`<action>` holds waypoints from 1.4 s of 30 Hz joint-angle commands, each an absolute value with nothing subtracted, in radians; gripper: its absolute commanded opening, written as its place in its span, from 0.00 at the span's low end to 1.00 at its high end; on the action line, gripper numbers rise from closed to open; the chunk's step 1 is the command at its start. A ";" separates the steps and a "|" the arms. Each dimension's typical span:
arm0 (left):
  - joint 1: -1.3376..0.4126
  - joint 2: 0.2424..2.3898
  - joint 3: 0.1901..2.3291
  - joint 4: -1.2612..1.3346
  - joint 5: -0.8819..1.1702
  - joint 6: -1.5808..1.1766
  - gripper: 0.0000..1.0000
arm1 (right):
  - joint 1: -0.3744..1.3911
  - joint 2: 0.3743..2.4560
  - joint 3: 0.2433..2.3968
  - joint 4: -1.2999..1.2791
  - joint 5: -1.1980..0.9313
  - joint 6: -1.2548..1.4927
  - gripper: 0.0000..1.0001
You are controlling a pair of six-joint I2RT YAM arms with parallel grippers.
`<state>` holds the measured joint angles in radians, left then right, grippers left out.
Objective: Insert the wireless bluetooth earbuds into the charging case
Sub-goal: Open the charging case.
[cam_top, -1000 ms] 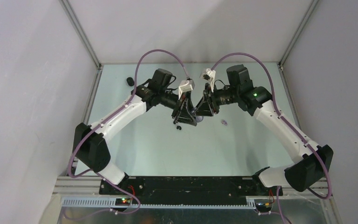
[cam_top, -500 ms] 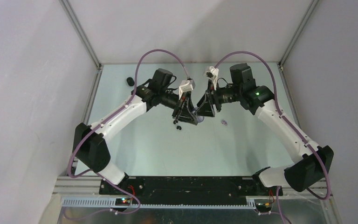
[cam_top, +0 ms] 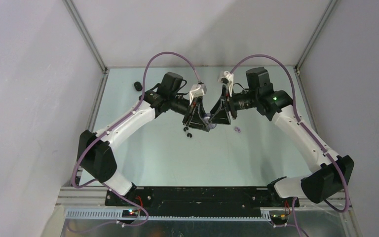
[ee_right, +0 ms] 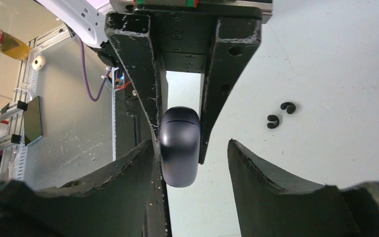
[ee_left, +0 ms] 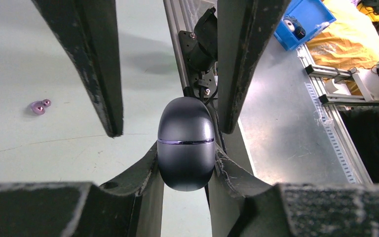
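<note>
Left gripper [ee_left: 185, 165] is clamped on the closed case [ee_left: 185, 126], held up mid-scene with its long axis along the fingers. Right gripper [ee_right: 190, 144] hangs open around the other end. Purple buds [cam_top: 237, 129] lie just right of it, black buds [cam_top: 188, 132] near-left.

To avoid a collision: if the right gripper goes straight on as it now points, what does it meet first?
Probably the glossy dark egg-shaped charging case, clamped in the left gripper. It sits between the open fingers of the right gripper, close to one; depth is unclear.
</note>
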<state>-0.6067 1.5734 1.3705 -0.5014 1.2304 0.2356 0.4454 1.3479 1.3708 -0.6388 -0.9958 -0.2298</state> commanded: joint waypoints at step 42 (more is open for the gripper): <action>-0.604 1.574 1.396 -0.488 1.204 0.237 0.19 | 0.444 1.311 1.371 -0.695 -1.021 -0.324 0.28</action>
